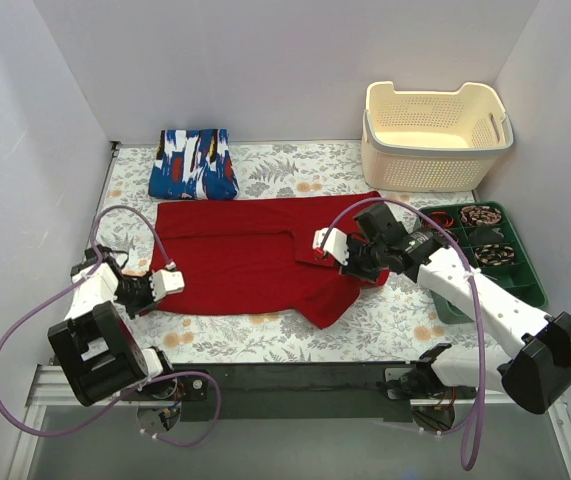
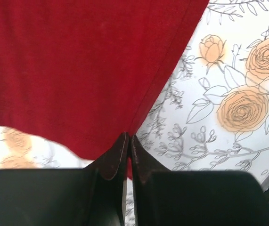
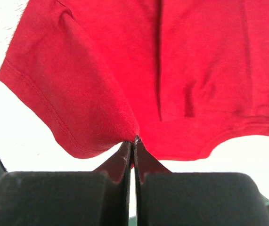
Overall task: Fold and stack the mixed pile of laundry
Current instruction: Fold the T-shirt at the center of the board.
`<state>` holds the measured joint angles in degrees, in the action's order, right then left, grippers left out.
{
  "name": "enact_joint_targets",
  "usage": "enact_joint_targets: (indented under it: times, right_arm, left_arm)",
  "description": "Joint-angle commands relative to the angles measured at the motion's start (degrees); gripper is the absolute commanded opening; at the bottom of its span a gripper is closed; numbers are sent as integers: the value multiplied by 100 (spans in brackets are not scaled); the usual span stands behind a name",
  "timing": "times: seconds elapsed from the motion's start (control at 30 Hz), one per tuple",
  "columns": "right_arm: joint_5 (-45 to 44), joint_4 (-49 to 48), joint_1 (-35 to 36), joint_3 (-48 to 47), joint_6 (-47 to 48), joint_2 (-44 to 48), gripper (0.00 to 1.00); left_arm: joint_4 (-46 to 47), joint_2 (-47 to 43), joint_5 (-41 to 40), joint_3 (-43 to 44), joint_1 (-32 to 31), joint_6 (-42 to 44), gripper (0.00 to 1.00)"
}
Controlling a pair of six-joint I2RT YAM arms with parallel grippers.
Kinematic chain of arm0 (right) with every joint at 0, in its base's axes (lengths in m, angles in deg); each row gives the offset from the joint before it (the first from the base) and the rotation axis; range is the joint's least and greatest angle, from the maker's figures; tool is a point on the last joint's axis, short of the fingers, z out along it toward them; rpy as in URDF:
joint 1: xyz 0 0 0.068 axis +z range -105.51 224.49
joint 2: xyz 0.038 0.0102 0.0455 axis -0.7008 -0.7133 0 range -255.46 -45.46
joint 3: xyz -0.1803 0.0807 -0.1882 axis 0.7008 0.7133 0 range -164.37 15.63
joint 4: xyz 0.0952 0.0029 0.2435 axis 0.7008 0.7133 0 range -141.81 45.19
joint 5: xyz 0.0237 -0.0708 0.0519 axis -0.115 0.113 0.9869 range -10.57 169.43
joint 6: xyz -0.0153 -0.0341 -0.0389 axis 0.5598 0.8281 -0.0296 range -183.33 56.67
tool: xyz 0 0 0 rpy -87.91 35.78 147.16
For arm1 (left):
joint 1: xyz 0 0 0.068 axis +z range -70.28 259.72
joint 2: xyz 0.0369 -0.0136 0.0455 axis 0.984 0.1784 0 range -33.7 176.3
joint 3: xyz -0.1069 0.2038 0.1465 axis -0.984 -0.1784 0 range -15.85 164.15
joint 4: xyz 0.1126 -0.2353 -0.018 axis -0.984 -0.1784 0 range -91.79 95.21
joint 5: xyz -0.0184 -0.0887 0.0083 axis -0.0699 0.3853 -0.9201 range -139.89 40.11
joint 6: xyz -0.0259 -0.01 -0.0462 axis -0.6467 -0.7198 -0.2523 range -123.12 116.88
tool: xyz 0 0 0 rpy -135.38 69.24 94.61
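The fold of the plain deep red cloth garment [image 1: 245,255] is in hand. It lies spread near-flat across the middle of the floral-printed worktop [image 1: 405,320], with one flap trailing toward the near edge. The blue cloth garment with white, red and black print [image 1: 193,165] sits already folded into a compact block at the back left, just beyond the red one's far edge. The left claw [image 1: 170,282] is pinched together on the red cloth's near-left corner, and its wrist view shows the hem caught right at the fingertips. The right claw [image 1: 325,243] is likewise clamped on a bunched fold of the same cloth near its right-hand side, where a stitched hem curves away from the tips. With both corners held, the next move probably calls for lifting the two grips together and carrying the edge over evenly, so that the fabric doubles without dragging or twisting. The red material looks like a soft, matte jersey knit, limp enough to drape and crease. The printed cloth looks smoother. A cream perforated plastic basket [image 1: 435,135] and a green compartmented tray [image 1: 525,290] stand to the right, apart from the work.
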<state>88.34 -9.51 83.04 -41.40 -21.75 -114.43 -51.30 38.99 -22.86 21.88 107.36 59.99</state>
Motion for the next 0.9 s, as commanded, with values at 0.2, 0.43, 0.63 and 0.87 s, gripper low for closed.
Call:
enact_joint_targets:
  times: [0.2,0.43,0.63,0.87]
  right_arm:
    - [-91,-3,-453,-993,587,-415,1]
    - [-30,-29,-786,-1538,992,-1135,1]
    - [85,-99,-1068,-1863,1255,-1663,1]
    - [155,-135,-1288,-2338,1423,-2261,1]
  left_arm:
    - [-510,325,645,1367,14,-290,0]
    - [-62,878,918,1895,-206,-1054,0]
    - [298,1564,954,2509,-417,-1731,0]
    - [650,2285,734,3029,-663,-2118,0]
